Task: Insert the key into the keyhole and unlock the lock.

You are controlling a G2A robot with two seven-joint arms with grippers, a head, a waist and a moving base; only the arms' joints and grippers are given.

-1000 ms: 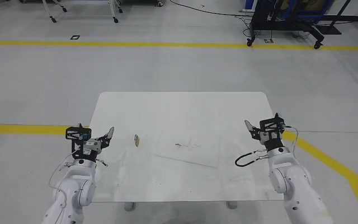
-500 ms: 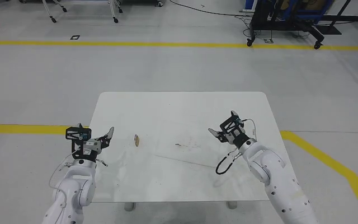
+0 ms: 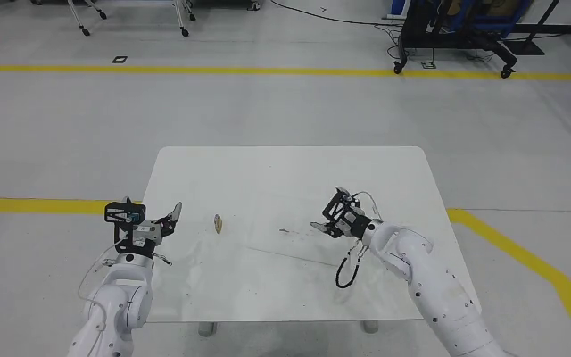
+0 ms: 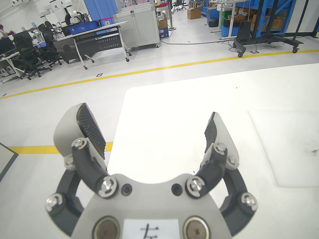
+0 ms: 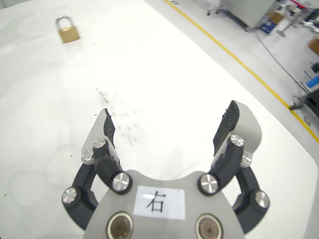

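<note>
Right arm has swung in from the right edge of the white table (image 3: pixel 268 170) toward its middle; left arm hasn't shifted. The right gripper (image 5: pixel 169 108) hangs w/ jaws spread, empty, just beside what we take for the small thin metal key (image 3: pixel 285 232) near the table centre. The left gripper (image 4: pixel 148 110) sits at the left edge, likewise spread & empty. The brass padlock w/ steel shackle (image 5: pixel 67 32), apparently upright, stands between key & left edge. We judge the step as approach for key pickup; next: lower, straddle it, pinch. Count: 1 key, 1 padlock, 2 grippers.
</note>
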